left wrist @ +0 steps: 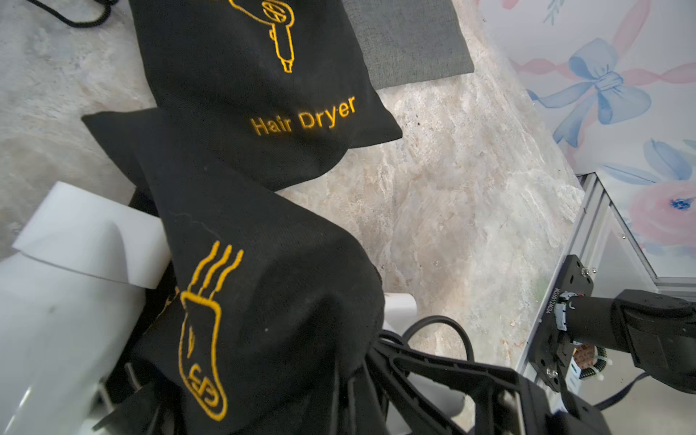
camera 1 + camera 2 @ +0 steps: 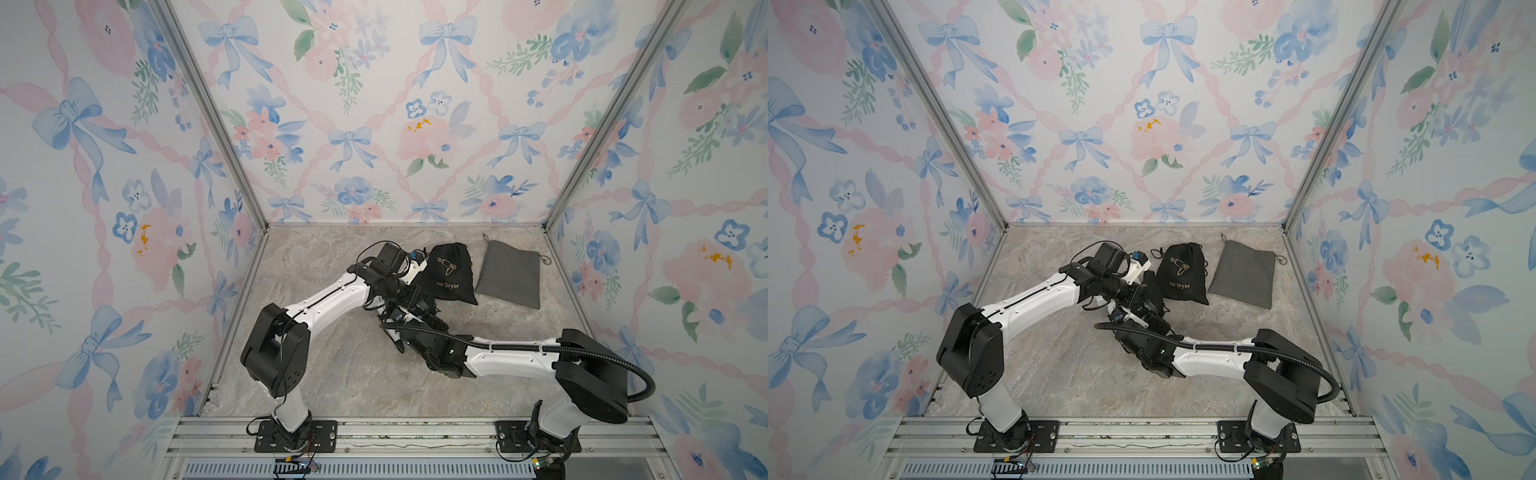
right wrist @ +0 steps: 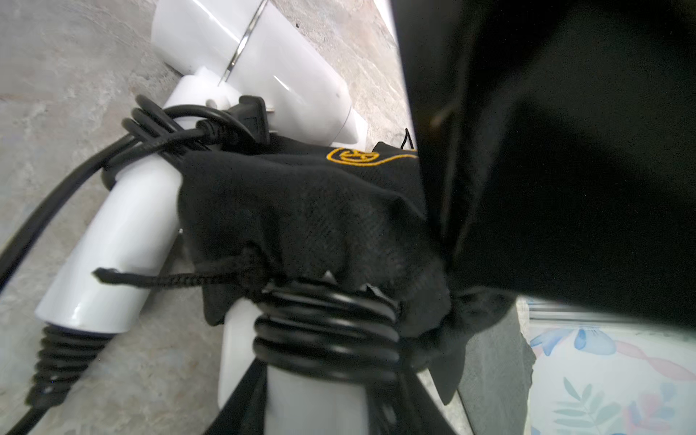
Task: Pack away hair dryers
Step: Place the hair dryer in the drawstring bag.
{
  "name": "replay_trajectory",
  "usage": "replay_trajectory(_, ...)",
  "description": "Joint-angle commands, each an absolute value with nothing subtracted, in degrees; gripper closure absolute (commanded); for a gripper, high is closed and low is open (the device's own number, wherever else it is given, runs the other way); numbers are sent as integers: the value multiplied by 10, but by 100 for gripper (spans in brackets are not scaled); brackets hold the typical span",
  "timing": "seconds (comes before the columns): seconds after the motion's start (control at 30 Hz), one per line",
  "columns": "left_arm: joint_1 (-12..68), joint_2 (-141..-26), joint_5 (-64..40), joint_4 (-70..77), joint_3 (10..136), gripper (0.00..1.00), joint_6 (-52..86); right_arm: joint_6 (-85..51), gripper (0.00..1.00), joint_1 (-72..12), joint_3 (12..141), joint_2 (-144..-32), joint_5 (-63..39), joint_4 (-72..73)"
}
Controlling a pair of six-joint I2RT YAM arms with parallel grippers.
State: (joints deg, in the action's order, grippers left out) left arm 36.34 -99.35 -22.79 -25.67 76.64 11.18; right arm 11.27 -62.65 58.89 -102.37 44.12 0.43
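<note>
While left tool [image 1: 376, 357] pinches a black drawstring cloth pouch [image 1: 263, 301], right tool [image 3: 316, 418] grips a white plastic hair dryer [image 3: 241, 354], dark cord [image 3: 327, 327] coiled round handle, half-bagged at centre of marbled grey table [image 2: 332, 374]; floral-papered walls [image 2: 374, 104].

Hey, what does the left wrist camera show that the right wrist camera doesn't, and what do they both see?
Only the left wrist view: a black pouch lettered Hair Dryer, lying on the table.
Only the right wrist view: a plug and cord coils wound on a white dryer handle that disappears under the cloth.
Both: the black logo pouch draped over white dryer plastic, and the stone-patterned table.
</note>
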Motion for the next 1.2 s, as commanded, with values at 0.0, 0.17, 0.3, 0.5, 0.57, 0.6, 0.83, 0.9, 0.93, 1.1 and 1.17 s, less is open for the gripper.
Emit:
replay_trajectory(0.0, 364, -1011, -231, -262, 774, 94, 123, 72, 66, -611, 623, -1039, 448, 31)
replay_trajectory(0.17, 354, -1013, -221, -261, 776, 95, 128, 60, 61, -606, 604, -1028, 440, 34)
replay_trajectory(0.3, 342, -1009, -220, -262, 778, 95, 130, 50, 50, -606, 577, -1001, 437, 34)
replay_trajectory(0.5, 326, -1007, -222, -261, 787, 95, 136, 32, 32, -606, 538, -972, 427, 50)
replay_trajectory(0.57, 325, -1007, -223, -262, 787, 95, 136, 29, 26, -607, 534, -968, 422, 53)
replay_trajectory(0.6, 325, -1007, -223, -261, 787, 95, 136, 29, 24, -607, 532, -965, 420, 57)
replay_trajectory(0.83, 327, -1007, -222, -261, 784, 95, 136, 18, 17, -606, 498, -903, 405, 84)
replay_trajectory(0.9, 326, -1008, -222, -261, 785, 95, 137, 13, 16, -606, 488, -880, 397, 83)
replay_trajectory(0.93, 326, -1008, -222, -261, 785, 95, 137, 9, 17, -606, 479, -866, 392, 82)
replay_trajectory(1.1, 326, -1008, -222, -261, 785, 95, 136, -25, 18, -594, 427, -782, 331, 75)
replay_trajectory(1.17, 326, -1008, -222, -262, 785, 95, 136, -42, 18, -588, 407, -748, 296, 67)
